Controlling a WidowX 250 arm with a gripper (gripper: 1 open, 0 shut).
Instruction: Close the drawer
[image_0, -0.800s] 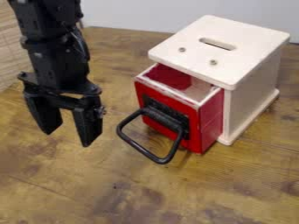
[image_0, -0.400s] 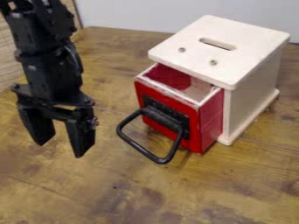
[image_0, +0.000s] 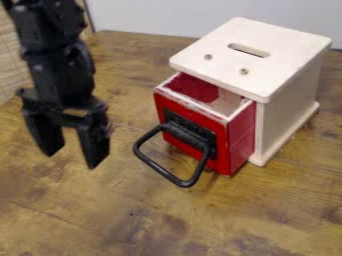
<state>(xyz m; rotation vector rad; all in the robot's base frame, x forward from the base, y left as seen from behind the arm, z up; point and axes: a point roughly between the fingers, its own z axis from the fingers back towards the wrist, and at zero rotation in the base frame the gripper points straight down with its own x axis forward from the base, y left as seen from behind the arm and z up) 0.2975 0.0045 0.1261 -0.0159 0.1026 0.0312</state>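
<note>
The red drawer (image_0: 201, 125) stands pulled partway out of the cream wooden casing (image_0: 267, 70), its black front plate and big black loop handle (image_0: 171, 152) facing the lower left. My black gripper (image_0: 70, 145) hangs to the left of the handle, a short gap away, touching nothing. Its two fingers point down at the tabletop and stand apart, open, with nothing between them.
The casing has a slot in its top and sits at the right on a worn wooden table (image_0: 160, 215). A pale wall runs along the back edge. The arm's black body rises to the upper left corner.
The gripper drifted left and down, then came back slightly right and up. The drawer and its handle have not moved.
</note>
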